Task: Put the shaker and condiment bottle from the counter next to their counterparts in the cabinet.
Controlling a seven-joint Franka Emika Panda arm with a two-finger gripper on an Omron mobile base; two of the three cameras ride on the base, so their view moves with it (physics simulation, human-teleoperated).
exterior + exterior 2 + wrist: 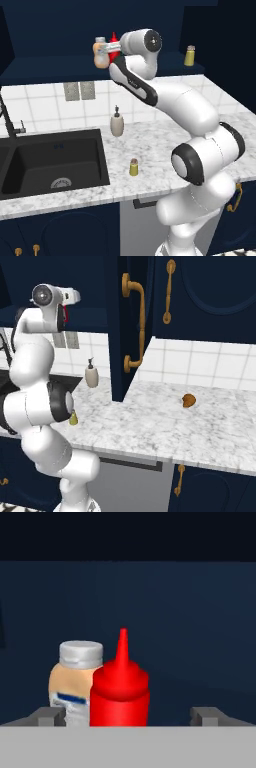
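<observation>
Condiment bottle, slim and red with a pointed nozzle, stands upright on the cabinet shelf, and my hand view puts it between my two spread fingertips, with clear space on each side, so my gripper is open and grips nothing. That view also shows the orange-beige bottle just beside it, partly behind its left side; whether they touch I cannot tell. My left base view adds what the hand view lacks: one olive-yellow shaker on the counter near the black sink, one pale yellow shaker farther right on the shelf, and one pump dispenser. My right base view shows a small brown object on the counter's far stretch. Counted: two bottles, two shakers.
</observation>
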